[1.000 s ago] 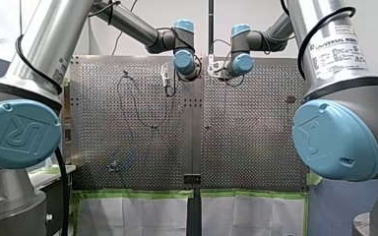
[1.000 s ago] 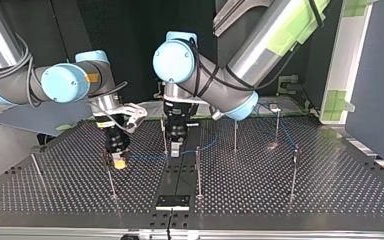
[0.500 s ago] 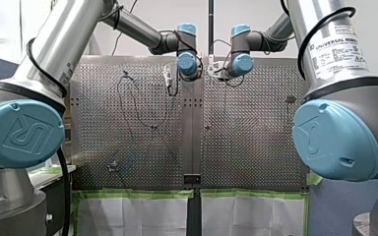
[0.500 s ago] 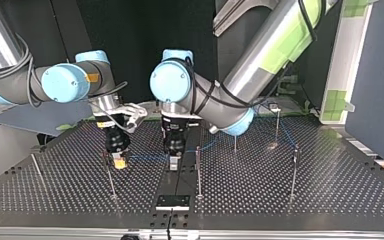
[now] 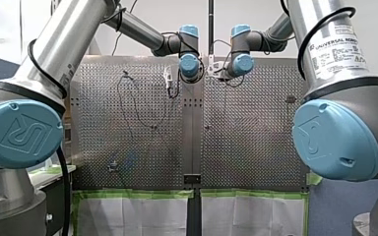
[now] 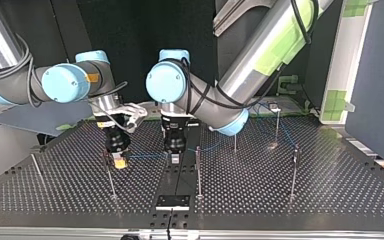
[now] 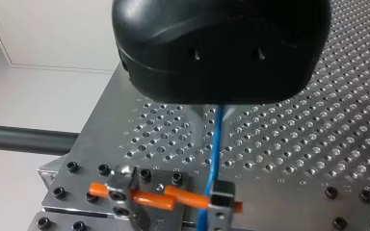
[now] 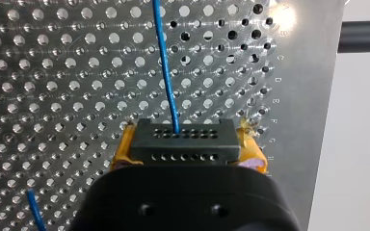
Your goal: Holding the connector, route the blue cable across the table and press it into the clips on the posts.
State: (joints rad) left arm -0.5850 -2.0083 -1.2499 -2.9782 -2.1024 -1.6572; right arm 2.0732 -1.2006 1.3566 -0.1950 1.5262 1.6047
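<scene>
Judging from how things lie, the chief hazard is seen in the short span of thin blue cable (image 6: 145,156) stretched between the two grippers near the middle of the perforated metal table (image 6: 290,195). The black rectangular connector (image 8: 182,140), marked by rows of small holes, is clamped between the yellow pads (image 8: 123,147) of my right gripper (image 6: 119,161), and the cable is seen to rise straight out of it. My left gripper (image 7: 215,114) is closed narrowly on the cable, which runs between its metal fingers (image 7: 200,114) and down toward a small black block (image 7: 221,201) beside an orange sleeve (image 7: 185,197); whether that block is a clip cannot be told. If the grippers were drawn apart while the cable is gripped hard at both points, the wire could be strained at the connector or pulled out of it. If too much slack were allowed, the cable could be snagged on the slender upright metal post (image 6: 198,170) just beside my left gripper, or laid past a clip rather than into it. A press made slightly off line could bend the post or leave the cable lying on the clip, unseated.
</scene>
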